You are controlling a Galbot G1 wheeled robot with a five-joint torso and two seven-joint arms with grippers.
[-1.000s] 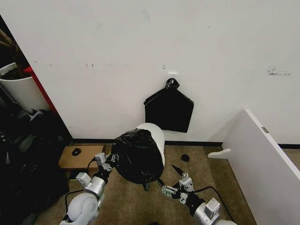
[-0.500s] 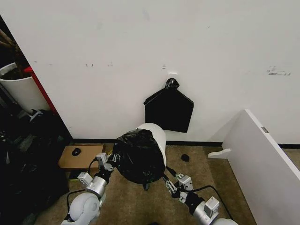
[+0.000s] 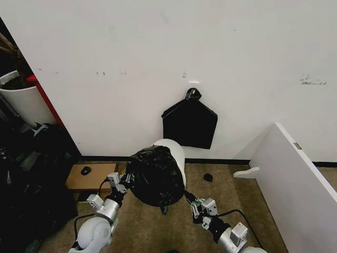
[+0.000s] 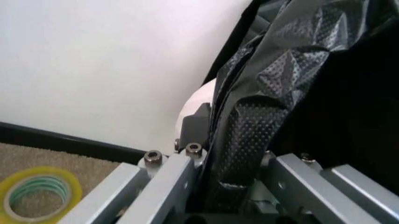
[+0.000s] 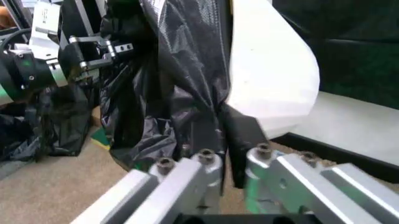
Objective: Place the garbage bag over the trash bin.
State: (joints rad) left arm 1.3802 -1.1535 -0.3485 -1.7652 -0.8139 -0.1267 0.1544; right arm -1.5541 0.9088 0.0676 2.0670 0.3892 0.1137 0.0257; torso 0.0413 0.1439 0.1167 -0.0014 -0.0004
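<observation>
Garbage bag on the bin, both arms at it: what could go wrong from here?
1. The garbage bag covers the whole mouth of the trash bin, whose outer wall is partly bare; it could slip off if released.
2. The left gripper and right gripper each pinch thin film between their fingers; opposed pulling may tear it.
3. The bin looks tilted, so a tug might tip it.

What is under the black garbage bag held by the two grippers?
The white trash bin lies under the garbage bag; part of its wall shows beyond the bag, the rest is covered. Left gripper and right gripper pinch the bag's edges.
</observation>
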